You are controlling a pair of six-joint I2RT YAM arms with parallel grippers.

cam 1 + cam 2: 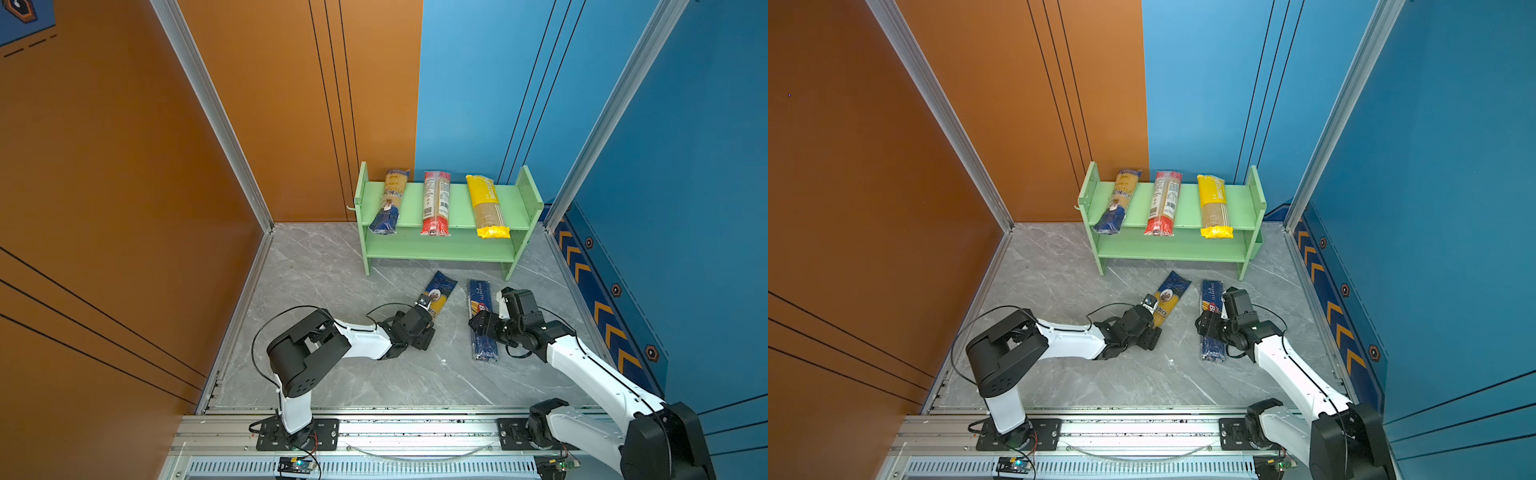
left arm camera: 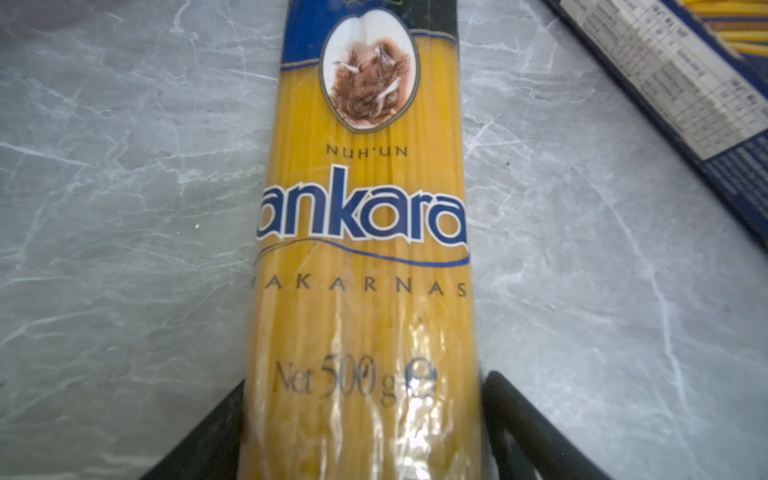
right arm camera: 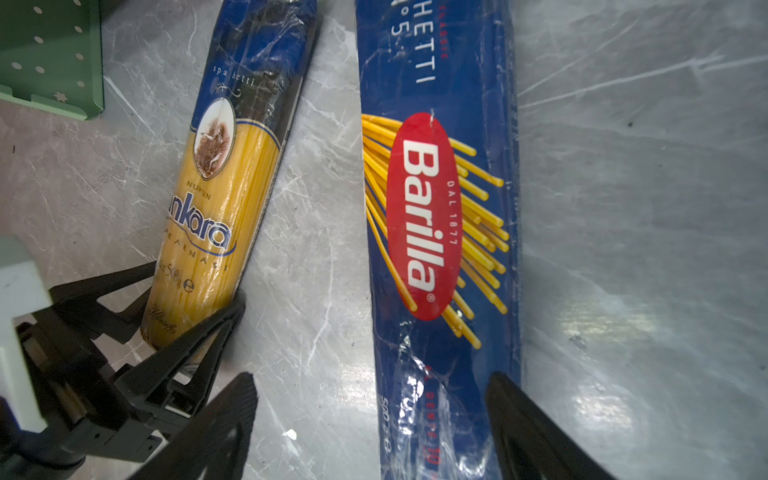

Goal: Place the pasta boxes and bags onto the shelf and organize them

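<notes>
In both top views the shelf stands at the back of the grey counter, close to the wall; three packs lie across its upper tier, front ends overhanging the edge: the shelved ankara bag at the left end, the red-ended clear bag in the middle, the yellow bag to the right; in front of the shelf the loose ankara bag lies slanted on the counter, and the Barilla pack lies near it, not touching; the left gripper sits at the near end of the loose ankara bag, and the right gripper is over the middle of the Barilla pack. Over to the left wrist view: the loose ankara bag lies flat on the counter, running straight between the two black fingers, each hard by an edge of the bag; whether they press it I cannot tell; a corner of the Barilla pack shows off to the side. Now the right wrist view: the Barilla pack lies flat, logo up; the right gripper is spread wide astride it, one finger at the pack's edge, the other clear of it over bare counter; the left gripper flanks the loose ankara bag's end; a peg-holed side panel of the shelf shows in the corner.
</notes>
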